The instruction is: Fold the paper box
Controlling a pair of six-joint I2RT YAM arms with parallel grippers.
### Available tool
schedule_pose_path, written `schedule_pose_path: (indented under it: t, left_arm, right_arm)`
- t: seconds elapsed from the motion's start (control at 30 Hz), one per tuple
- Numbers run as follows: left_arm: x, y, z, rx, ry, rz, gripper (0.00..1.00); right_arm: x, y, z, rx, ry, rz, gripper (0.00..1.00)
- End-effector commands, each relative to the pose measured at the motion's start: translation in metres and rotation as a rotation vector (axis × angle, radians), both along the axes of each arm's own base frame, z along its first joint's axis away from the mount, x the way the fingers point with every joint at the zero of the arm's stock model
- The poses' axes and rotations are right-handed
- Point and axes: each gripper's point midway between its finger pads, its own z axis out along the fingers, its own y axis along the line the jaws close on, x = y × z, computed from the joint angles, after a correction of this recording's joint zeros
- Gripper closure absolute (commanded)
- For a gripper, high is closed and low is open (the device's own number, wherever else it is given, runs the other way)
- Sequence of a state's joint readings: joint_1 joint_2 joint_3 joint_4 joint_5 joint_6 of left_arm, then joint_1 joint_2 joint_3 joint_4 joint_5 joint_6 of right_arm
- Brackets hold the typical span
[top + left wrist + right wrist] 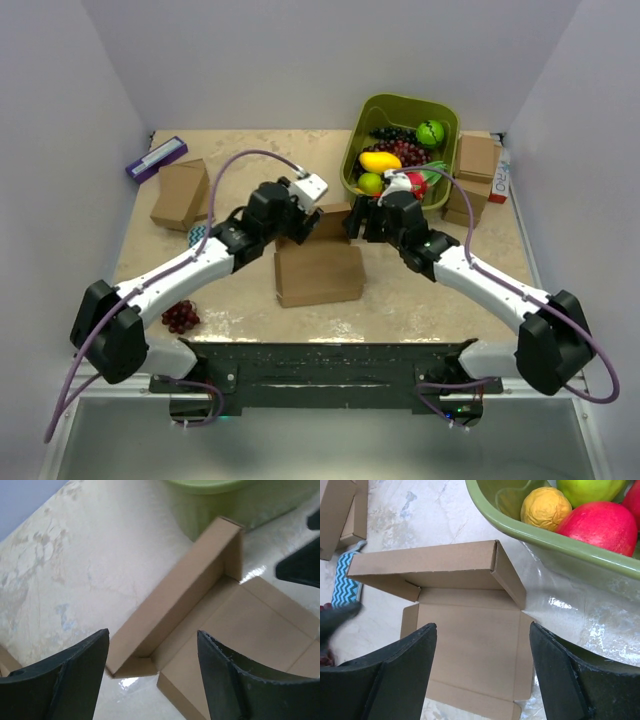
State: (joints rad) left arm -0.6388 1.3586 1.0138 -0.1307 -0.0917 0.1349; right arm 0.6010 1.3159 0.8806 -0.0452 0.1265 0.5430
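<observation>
The fold looks only partly done: one wall is up and the rest has yet to be raised. The paper box lies on the desk between the two arms, just in front of the green bin of fruit. The left end effector and the right end effector both hover over the box's far half. Each is released, with the fingers spread and nothing between them.

The box is plain brown corrugated card, thin and unmarked. Its far wall stands upright along the edge nearest the bin, with short end tabs turned in at both corners. The base panel lies flat beneath the fingers, and the narrow side flaps to left and right lie level with it. A further strip along the near edge is flat too.

The next move probably calls for one arm to drop to a side flap, slip a fingertip under its free edge and tip it upright against the end tab. The other arm would need to press on the base so the light card does not slide toward the bin. The flap edges sit flush on the desk, so catching one will take a shallow, careful approach.
</observation>
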Motion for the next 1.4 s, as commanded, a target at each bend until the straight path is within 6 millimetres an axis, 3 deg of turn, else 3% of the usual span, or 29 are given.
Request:
schedule_pose_path:
  t: [0.0, 0.2, 0.3, 0.43, 0.77, 0.87, 1.0, 1.23, 1.37]
  left_arm:
    - [0.009, -0.022, 0.010, 0.160, -0.150, -0.049, 0.25]
    - [0.021, -0.019, -0.009, 0.226, -0.156, -0.015, 0.24]
    - [0.029, -0.017, -0.008, 0.236, -0.190, 0.016, 0.23]
    - [0.032, -0.020, -0.013, 0.243, -0.201, 0.011, 0.23]
    - [0.040, -0.020, -0.048, 0.331, -0.140, 0.017, 0.26]
    - [0.042, -0.018, -0.051, 0.349, -0.142, 0.026, 0.34]
    - [0.042, -0.013, -0.061, 0.377, -0.130, 0.041, 0.52]
    - [0.035, 0.002, -0.069, 0.379, -0.102, 0.107, 0.62]
    - [0.025, 0.011, -0.084, 0.374, -0.043, 0.146, 0.69]
  right_arm:
    - [-0.011, -0.010, 0.019, 0.035, -0.032, -0.010, 0.21]
    - [-0.033, -0.032, 0.030, 0.041, -0.058, -0.041, 0.20]
    - [-0.041, -0.041, 0.040, 0.057, -0.087, -0.051, 0.20]
    - [-0.049, -0.045, 0.047, 0.069, -0.106, -0.046, 0.20]
    - [-0.055, -0.047, 0.054, 0.085, -0.119, -0.039, 0.20]
    - [-0.056, -0.049, 0.055, 0.085, -0.123, -0.042, 0.20]
    - [-0.058, -0.050, 0.059, 0.087, -0.127, -0.044, 0.20]
    - [-0.062, -0.054, 0.071, 0.070, -0.134, -0.039, 0.20]
    - [-0.068, -0.059, 0.073, 0.031, -0.094, -0.039, 0.20]
